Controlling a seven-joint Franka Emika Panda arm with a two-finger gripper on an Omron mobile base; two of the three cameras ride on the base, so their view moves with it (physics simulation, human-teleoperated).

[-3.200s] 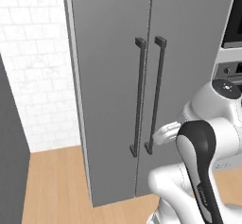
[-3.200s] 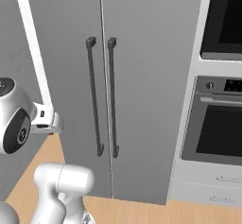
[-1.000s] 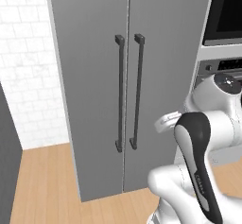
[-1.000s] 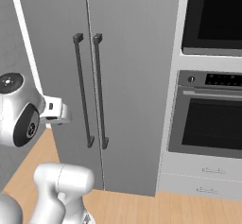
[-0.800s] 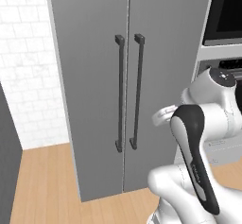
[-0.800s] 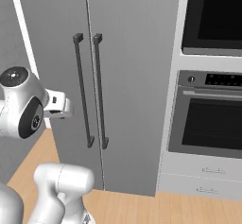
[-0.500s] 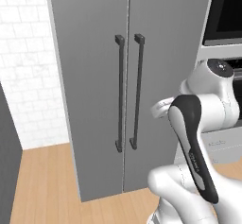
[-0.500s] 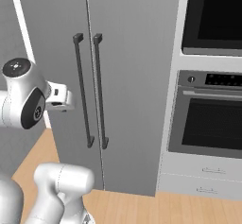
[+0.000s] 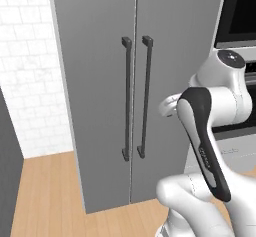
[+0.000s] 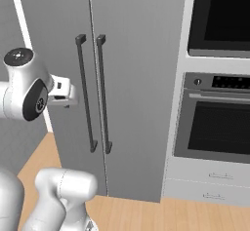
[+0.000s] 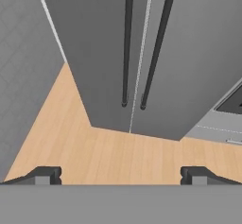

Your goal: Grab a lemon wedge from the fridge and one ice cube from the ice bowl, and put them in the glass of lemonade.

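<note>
In the left base view, the tall grey brushed double-door fridge (image 9: 100, 81) stands shut, its two long dark vertical bar handles (image 9: 136, 98) side by side at the centre seam. White brick-tiled wall (image 9: 27, 76) lies left of the fridge, and the black-fronted wall oven (image 9: 245, 16) right of it.

In the right base view, the fridge (image 10: 136, 69) sits just left of the oven (image 10: 217, 123), with light wooden floor (image 10: 146, 215) below.

In the hand view, the two-finger gripper (image 11: 120, 176) hangs released, its dark tips wide apart, well short of the fridge (image 11: 94, 53) and looking down at its handles' lower ends (image 11: 133, 102).
</note>
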